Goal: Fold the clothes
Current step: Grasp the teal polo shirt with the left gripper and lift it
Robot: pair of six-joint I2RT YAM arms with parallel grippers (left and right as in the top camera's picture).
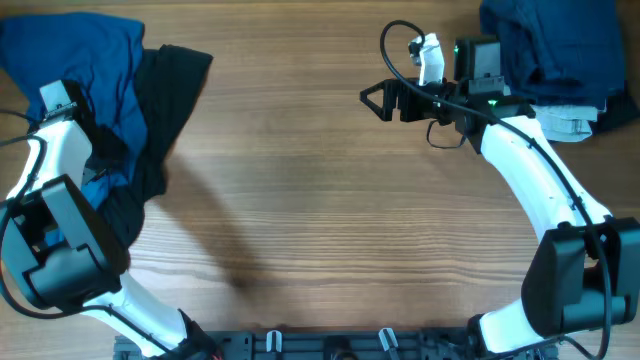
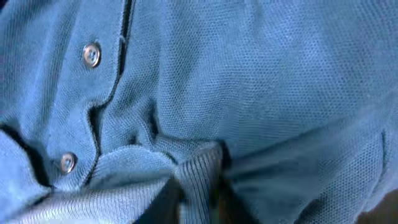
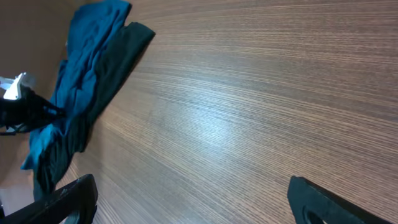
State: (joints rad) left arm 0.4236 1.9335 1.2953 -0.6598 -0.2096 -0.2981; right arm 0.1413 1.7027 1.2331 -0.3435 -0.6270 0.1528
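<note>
A large royal-blue garment (image 1: pixel 85 50) lies crumpled at the table's far left, over a black garment (image 1: pixel 170 85). My left gripper (image 1: pixel 100 160) is shut on the blue garment's ribbed collar (image 2: pixel 199 177); its button placket (image 2: pixel 92 55) fills the left wrist view. My right gripper (image 1: pixel 378 100) is open and empty above bare wood at the upper right. The right wrist view shows both garments far off: the blue one (image 3: pixel 87 68) and the black one (image 3: pixel 118 56).
A pile of navy and pale grey clothes (image 1: pixel 555 45) sits at the far right corner, behind the right arm. The wooden tabletop (image 1: pixel 320 200) spans the middle. The arm bases stand at the front edge.
</note>
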